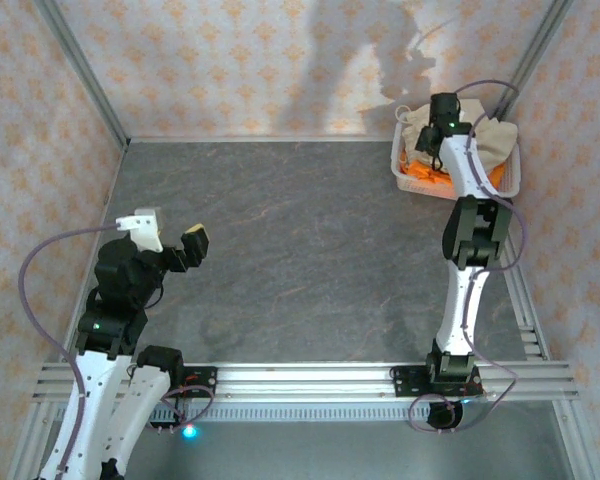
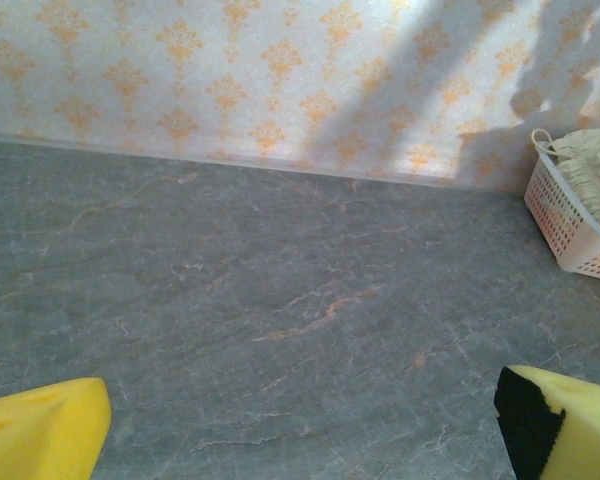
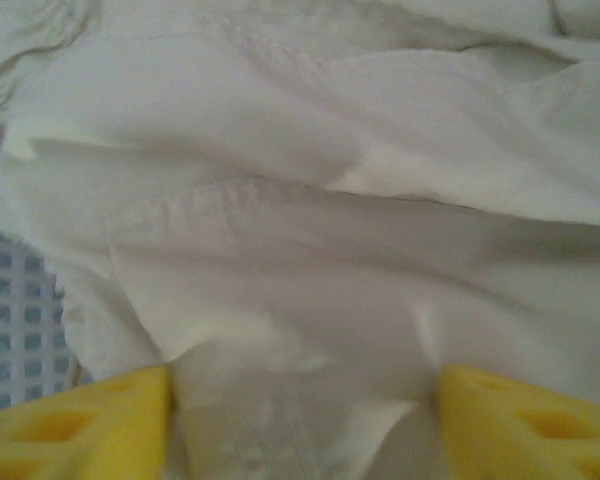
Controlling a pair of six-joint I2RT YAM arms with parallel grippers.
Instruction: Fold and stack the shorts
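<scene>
Right wrist — right gripper straddles beige shorts, possibly pinching.

I've got a white mesh basket at 1 o'clock on the grey marbled table, tucked into the far corner near the walls. Rest of the tabletop is bare stone pattern. Orange-motif wallpaper at 9, 12 and 3 o'clock. Aluminium rail runs along 6 o'clock.

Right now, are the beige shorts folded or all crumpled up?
Crumpled: the beige shorts lie bunched in the basket, full of creases.
</scene>
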